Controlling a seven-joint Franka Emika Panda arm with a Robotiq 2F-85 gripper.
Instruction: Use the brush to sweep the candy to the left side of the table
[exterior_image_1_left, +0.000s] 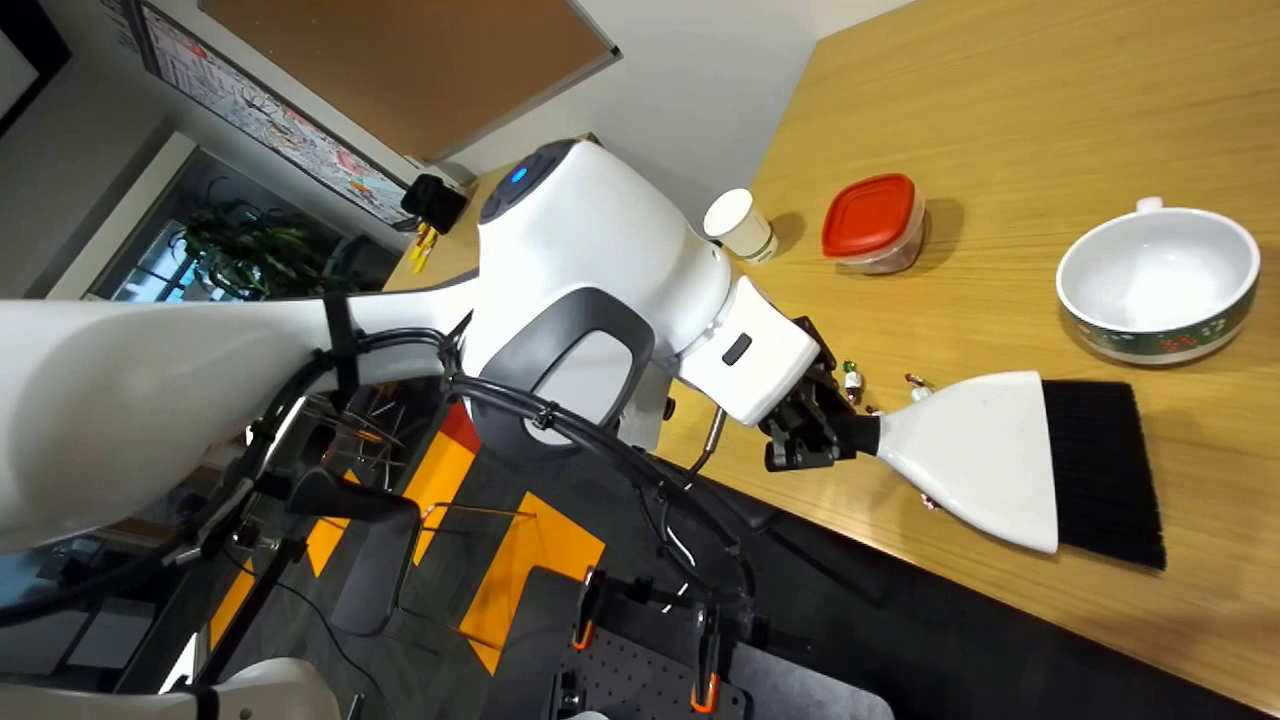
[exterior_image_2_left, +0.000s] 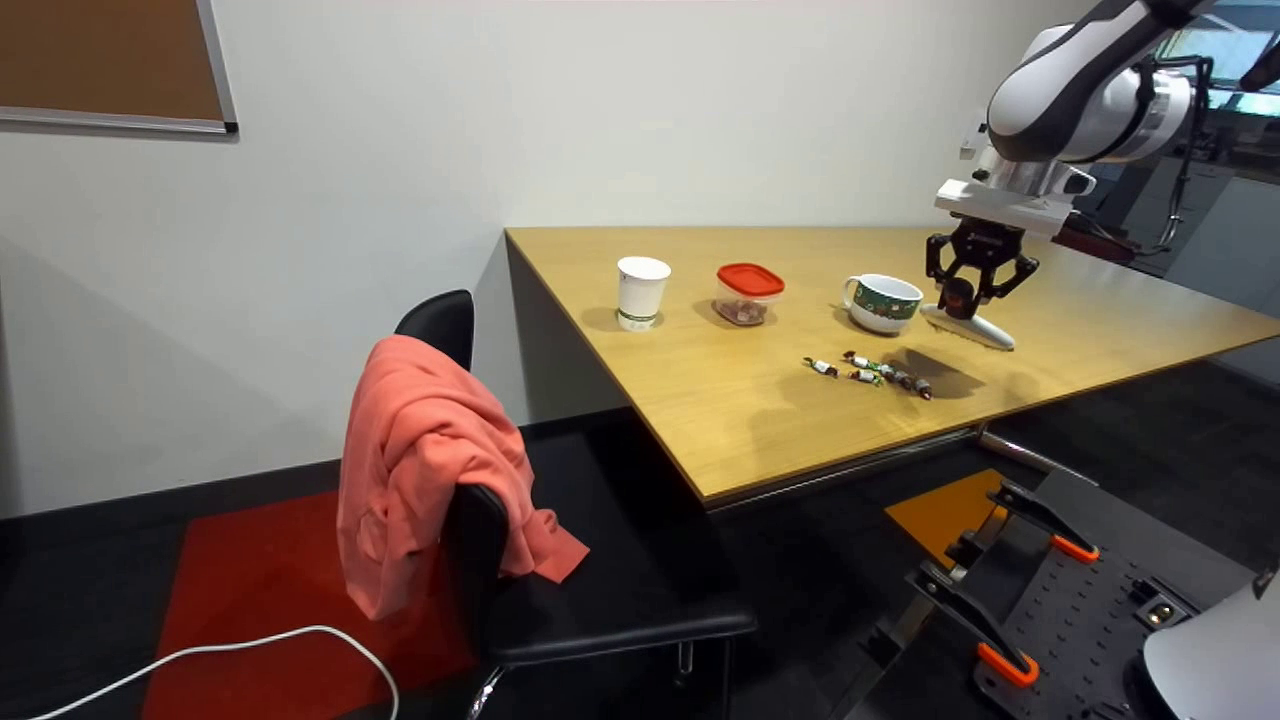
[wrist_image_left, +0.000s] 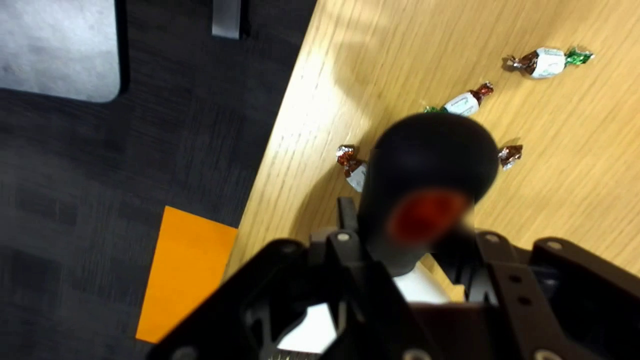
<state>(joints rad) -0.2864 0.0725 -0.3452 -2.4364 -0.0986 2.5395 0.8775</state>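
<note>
My gripper (exterior_image_1_left: 838, 432) is shut on the handle of the brush (exterior_image_1_left: 970, 450). In an exterior view the gripper (exterior_image_2_left: 968, 292) holds the brush (exterior_image_2_left: 985, 328) a little above the table (exterior_image_2_left: 770, 410), with a shadow beneath. In the wrist view the handle's black end with a red spot (wrist_image_left: 427, 212) stands between the fingers (wrist_image_left: 415, 250). The candy (exterior_image_2_left: 885, 373) lies as several small wrapped pieces near the table's front edge. In the wrist view, candy (wrist_image_left: 548, 62) lies around the handle, which partly hides some pieces. The brush body hides part of the candy (exterior_image_1_left: 852, 382) in an exterior view.
A white bowl with a green band (exterior_image_1_left: 1155, 280) stands near the brush; it also shows in an exterior view (exterior_image_2_left: 885, 303). A red-lidded container (exterior_image_1_left: 873, 222) and a paper cup (exterior_image_1_left: 740, 225) stand farther along. A chair with a pink garment (exterior_image_2_left: 430, 450) is beside the table.
</note>
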